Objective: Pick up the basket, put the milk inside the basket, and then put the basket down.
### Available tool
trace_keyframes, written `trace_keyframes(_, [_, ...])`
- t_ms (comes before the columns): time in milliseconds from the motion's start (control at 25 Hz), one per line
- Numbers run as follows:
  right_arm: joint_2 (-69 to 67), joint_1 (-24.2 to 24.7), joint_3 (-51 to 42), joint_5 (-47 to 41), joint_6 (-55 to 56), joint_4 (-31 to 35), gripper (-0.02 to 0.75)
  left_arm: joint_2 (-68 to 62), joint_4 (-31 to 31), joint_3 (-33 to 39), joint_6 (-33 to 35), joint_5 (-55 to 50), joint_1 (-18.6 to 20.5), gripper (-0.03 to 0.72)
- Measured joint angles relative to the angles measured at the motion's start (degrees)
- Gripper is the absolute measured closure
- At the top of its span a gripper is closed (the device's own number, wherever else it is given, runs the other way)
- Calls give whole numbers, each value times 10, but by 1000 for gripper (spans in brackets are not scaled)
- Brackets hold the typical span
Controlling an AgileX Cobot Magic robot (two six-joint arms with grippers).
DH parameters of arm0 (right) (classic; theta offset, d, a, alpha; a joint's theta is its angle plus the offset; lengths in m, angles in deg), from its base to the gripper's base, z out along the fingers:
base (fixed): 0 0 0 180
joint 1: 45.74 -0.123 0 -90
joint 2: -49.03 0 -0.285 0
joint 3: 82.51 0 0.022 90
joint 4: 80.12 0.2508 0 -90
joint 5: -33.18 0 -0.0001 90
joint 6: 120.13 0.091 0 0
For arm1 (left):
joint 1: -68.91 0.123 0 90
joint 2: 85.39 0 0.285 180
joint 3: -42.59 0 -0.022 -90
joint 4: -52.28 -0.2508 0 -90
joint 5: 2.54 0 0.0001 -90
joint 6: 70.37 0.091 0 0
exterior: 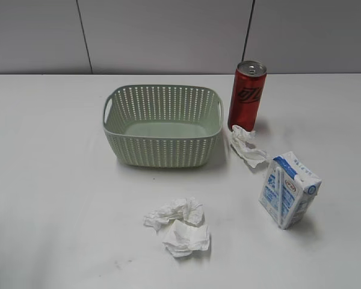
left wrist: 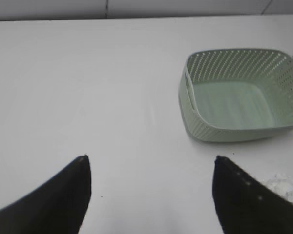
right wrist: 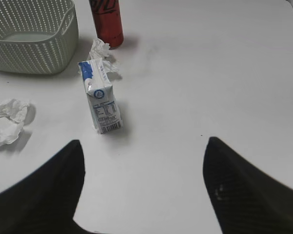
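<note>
Clutter is sitting close to both targets in the exterior view: the basket [exterior: 162, 125] is standing empty mid-table with the red can [exterior: 246, 95] just beside its right end, and the milk [exterior: 290, 189] is standing upright near crumpled tissue [exterior: 248, 146]. In the left wrist view I am holding my left gripper [left wrist: 151, 195] spread wide with nothing between its fingers, well apart from the basket [left wrist: 241, 95], so a poorly aimed reach for a handle is risking a nudge to the can. In the right wrist view my right gripper [right wrist: 142, 187] is likewise gaping and empty short of the milk [right wrist: 100, 96], and an off-centre approach is likely tipping that narrow carton.

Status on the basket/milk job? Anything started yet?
Done: nothing. The basket sits empty on the table, and the milk carton stands apart from it, to the right, near the red soda can. In hand: nothing; the left gripper and right gripper are both open over bare table. Left: lift the basket, put the milk in, set the basket down.
</note>
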Motion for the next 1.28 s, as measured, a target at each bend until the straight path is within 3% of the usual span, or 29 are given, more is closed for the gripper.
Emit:
trace_keyframes(440, [0,0,0,0,0,0,167,-310,-22,-191,6,-19,-118,96])
trace_keyframes(800, [0,0,0,-1,0,0,167,-536,-66,-386,-60,-106,-150,96])
trace_keyframes(1000, [0,0,0,0,0,0,167,-611,-65,-428,-76,-111,-163,96])
trace_keyframes(1280, [0,0,0,0,0,0,167,-684,-86,-431,-123,-104,-169,96])
